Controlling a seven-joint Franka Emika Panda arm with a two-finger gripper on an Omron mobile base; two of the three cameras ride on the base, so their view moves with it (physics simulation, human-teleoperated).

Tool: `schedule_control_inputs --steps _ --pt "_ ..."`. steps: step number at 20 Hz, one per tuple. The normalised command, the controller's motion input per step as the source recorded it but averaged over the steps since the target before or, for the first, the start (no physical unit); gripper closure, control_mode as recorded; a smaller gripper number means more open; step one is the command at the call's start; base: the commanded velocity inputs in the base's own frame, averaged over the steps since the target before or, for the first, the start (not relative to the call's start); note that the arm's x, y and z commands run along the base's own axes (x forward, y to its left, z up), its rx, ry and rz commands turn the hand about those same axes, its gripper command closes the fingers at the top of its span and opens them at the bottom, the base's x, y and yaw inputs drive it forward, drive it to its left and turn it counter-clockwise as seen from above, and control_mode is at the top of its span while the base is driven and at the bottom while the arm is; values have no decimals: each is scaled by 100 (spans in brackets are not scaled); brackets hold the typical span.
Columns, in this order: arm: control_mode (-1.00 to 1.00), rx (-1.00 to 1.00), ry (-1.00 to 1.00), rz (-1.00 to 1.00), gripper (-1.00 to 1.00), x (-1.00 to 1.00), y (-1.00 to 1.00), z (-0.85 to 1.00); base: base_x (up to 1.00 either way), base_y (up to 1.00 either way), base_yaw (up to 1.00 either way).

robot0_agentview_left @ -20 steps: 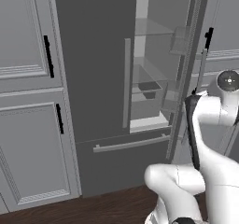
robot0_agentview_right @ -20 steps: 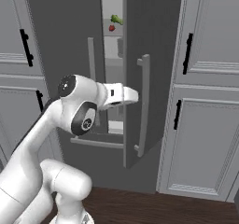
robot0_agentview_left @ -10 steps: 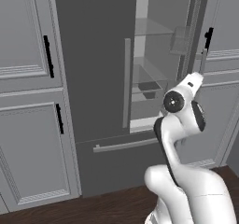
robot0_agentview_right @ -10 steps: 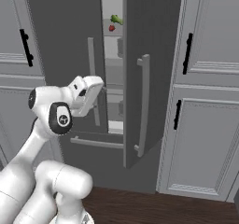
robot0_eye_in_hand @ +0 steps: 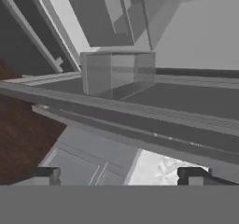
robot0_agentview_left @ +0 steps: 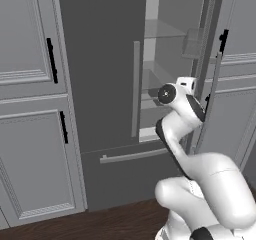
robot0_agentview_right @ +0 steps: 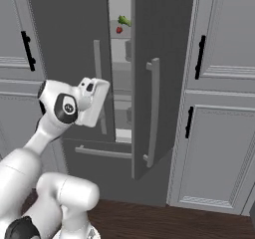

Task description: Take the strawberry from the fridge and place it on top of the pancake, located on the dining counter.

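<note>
Fridge (robot0_agentview_right: 69, 39) right door stands ajar; strawberry (robot0_agentview_right: 119, 30) sits on an upper shelf inside, just below and beside a green vegetable (robot0_agentview_right: 124, 20). Claw (robot0_eye_in_hand: 119, 175) wide open and empty, its two fingertips (robot0_eye_in_hand: 46, 175) spread far apart, facing the lower fridge interior with a clear bin (robot0_eye_in_hand: 116, 71) ahead. Arm's hand sits at the door gap, well below the strawberry's shelf.

The fridge (robot0_agentview_right: 74, 44) runs off the top edge of both base views, so its top is cut off; inside it, the strawberry (robot0_agentview_right: 119, 30) is a tiny red dot, too small to show any shape; the green vegetable (robot0_agentview_right: 124, 20) just above the strawberry is half hidden by the fridge door.
</note>
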Motion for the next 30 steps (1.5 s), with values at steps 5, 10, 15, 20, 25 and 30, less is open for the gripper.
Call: schedule_control_inputs --steps 5,10,15,20,25,30 --pt "-100 -5 6 0 -100 9 -24 -20 0 0 0" --pt "-100 -10 8 0 -100 46 -17 -3 0 0 0" --pt "-100 -11 14 0 -100 44 -18 -11 0 0 0" --pt "-100 -10 13 0 -100 53 -28 -15 0 0 0" --pt "-100 -11 12 1 -100 58 -23 -9 0 0 0" --pt "-100 -6 12 -1 -100 6 -51 -2 0 0 0"
